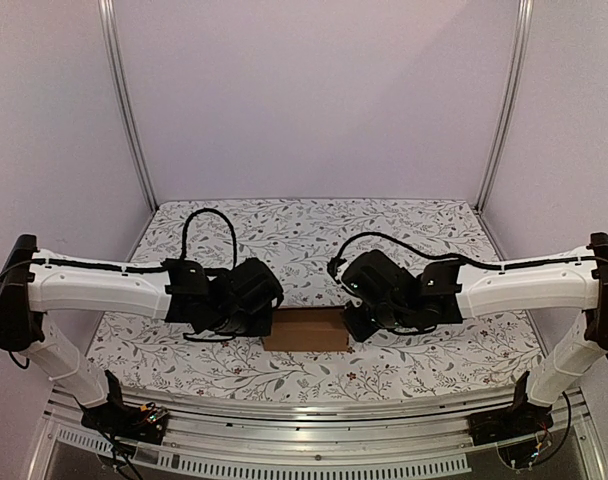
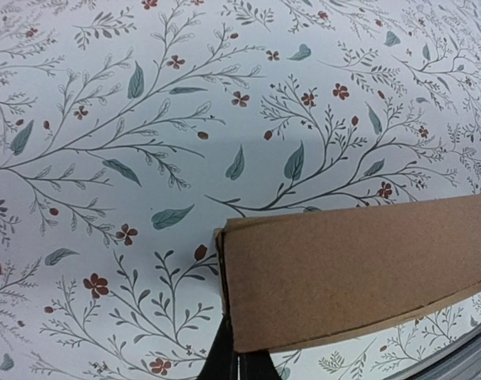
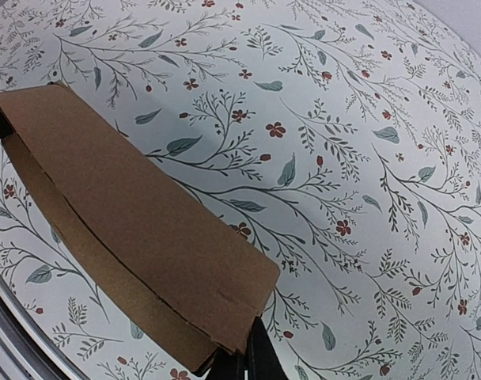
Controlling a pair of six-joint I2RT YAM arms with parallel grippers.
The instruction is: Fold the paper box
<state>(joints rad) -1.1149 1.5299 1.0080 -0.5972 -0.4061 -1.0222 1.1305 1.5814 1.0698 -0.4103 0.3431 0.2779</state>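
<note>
At the near edge a metal rail carries the bases of both arms, which bend inward toward each other over the table. Between them, near the front and about the middle, lies the paper box, plain brown cardboard, open, with two layers showing along its near edge.

The left hand is closed narrow, its fingers together on the near corner of the box's left end. The right hand is closed just as narrow on the near corner of the right end, where a short slit is cut in the cardboard.

The table wears a white cloth printed with grey-green leafy twigs and small red flowers. At the far side stand pale walls with metal posts in the corners.
</note>
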